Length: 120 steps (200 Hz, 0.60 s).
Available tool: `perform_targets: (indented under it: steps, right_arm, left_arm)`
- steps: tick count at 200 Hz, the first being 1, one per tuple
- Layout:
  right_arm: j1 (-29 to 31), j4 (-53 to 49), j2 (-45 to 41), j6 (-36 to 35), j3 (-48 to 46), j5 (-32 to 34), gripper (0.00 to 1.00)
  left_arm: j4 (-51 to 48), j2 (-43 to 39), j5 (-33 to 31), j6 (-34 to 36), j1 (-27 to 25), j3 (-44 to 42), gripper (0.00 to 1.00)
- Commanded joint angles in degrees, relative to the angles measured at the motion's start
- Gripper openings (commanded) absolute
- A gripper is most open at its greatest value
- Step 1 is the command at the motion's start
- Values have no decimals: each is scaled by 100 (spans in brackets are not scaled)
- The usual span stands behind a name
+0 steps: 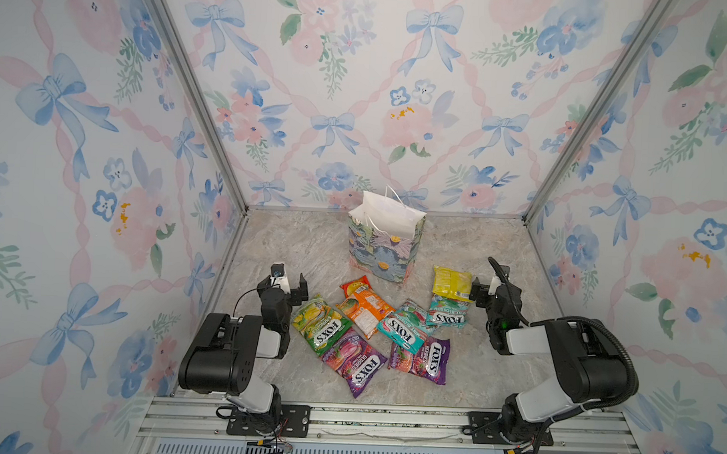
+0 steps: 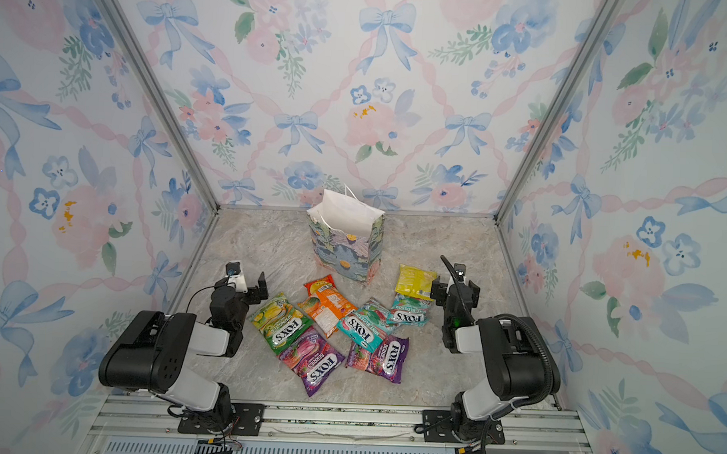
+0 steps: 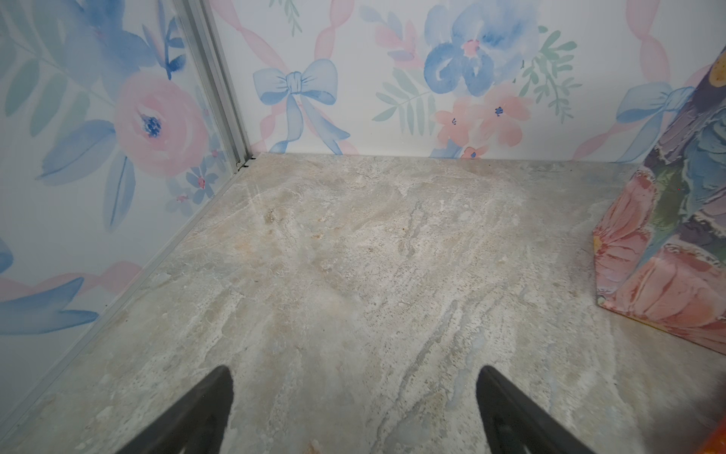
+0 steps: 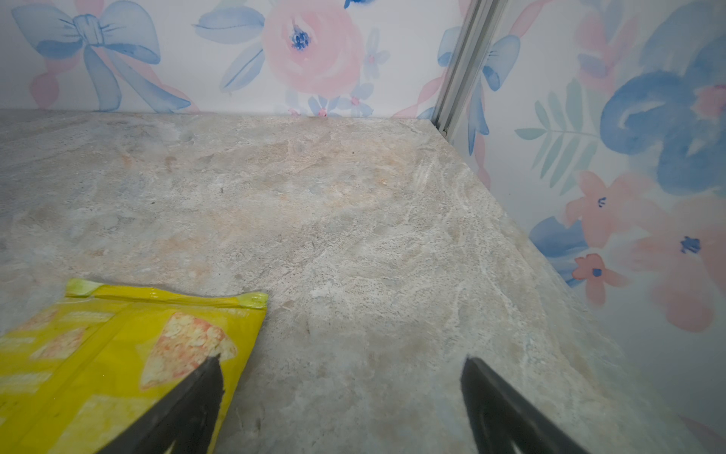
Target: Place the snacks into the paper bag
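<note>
Snacks [image 1: 404, 329] overlapping, edges hidden; left end effector [image 3: 355, 371] and right end effector [image 4: 342, 358] agape, empty.

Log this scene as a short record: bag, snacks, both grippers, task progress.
bag: floral paper gift bag with white cord handles, upright, mouth open, at the back of the marble-patterned table
snacks: eight, flat on the table in front of the bag: glossy green packet, orange packet, small red packet, two teal packets, two purple packets, yellow packet
left gripper: open, empty, over bare table
right gripper: open, empty, at the yellow packet's edge
progress: no packet seen in the bag
</note>
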Motion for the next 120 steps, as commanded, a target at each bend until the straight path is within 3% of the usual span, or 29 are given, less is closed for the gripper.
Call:
perform_targets:
  steps: [1,56,79,98,120]
  right_arm:
    - [-21,-22,-103,106,71,-41,96]
    - [-12,30,-124,131,49,30,97]
    - [27,-366,-557,94,90,151,96]
    - [323,-2100,-1329,121,678,952,97]
    - [276,-3928,-2108,1336,1622,816,97]
  left_arm:
    - [9,58,-25,70,-18,72,98]
    - [-15,-37,-89,53,-28,73,98]
    - [-935,-703,-513,-66,-76,229,98]
    - [-1979,-1512,-744,-392,-77,478,98]
    - [-3356,-2505,-820,-1197,-67,859,98]
